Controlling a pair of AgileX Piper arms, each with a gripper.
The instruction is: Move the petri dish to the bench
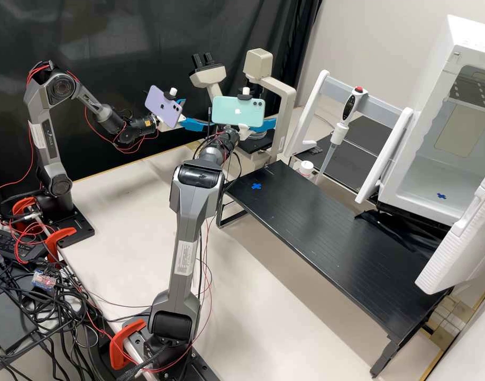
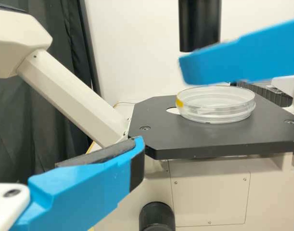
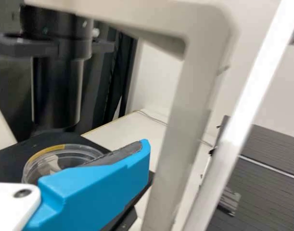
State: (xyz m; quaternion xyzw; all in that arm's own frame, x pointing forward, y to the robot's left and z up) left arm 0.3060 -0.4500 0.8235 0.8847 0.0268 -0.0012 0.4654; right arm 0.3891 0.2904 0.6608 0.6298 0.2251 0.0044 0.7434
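In the high view my left gripper (image 1: 199, 113), behind the purple phone, stands open; my right gripper (image 1: 263, 126), beside the teal phone, is open over the microscope stage. The clear petri dish (image 2: 216, 104), with a yellow mark on its side, lies flat on the black stage (image 2: 185, 139) in the left wrist view. One finger of my left gripper (image 2: 91, 187) is in front of the stage, apart from the dish; a right-arm finger hangs above it. In the right wrist view my right gripper (image 3: 101, 185) partly covers the dish (image 3: 43, 161).
The black raised bench (image 1: 316, 227) bears a blue cross near its left end. The microscope's pale post (image 3: 178, 115) rises beside the right gripper. A pipette hangs on a white stand (image 1: 309, 114); the white cabinet (image 1: 411, 180) is at the right.
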